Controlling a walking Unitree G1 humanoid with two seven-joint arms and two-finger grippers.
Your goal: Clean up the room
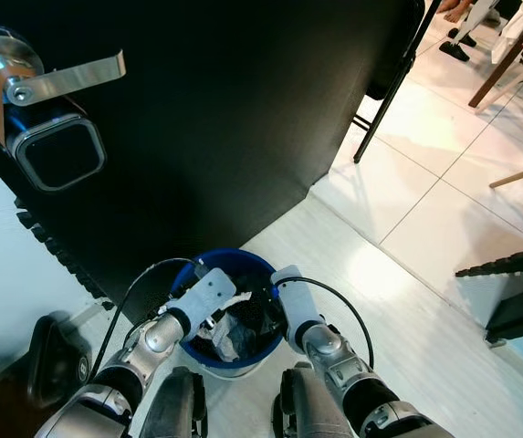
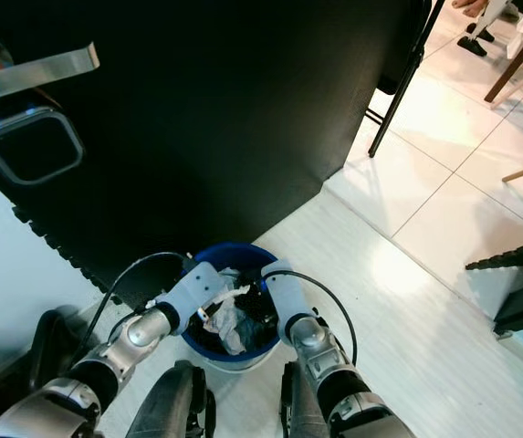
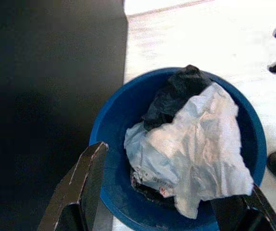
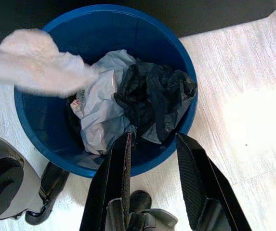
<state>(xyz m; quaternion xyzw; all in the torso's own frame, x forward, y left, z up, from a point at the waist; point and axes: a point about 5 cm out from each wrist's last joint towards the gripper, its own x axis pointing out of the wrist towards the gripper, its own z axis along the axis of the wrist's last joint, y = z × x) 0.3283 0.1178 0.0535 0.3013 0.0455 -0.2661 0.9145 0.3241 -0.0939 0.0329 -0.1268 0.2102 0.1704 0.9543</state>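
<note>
No readable writing on bin (image 4: 186, 67) trash (image 4: 99, 110).

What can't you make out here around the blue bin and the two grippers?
- Bottom of the blue bin: covered by the white crumpled wrapper and black plastic bag.
- Print on the wrapper: blurred in the left wrist view.
- Left gripper fingertips: one finger sits behind the wrapper.
- Right gripper: open above the bin's rim; finger bases cut off by the frame edge.
- Door handle: its left part is cropped in the eye views.
</note>
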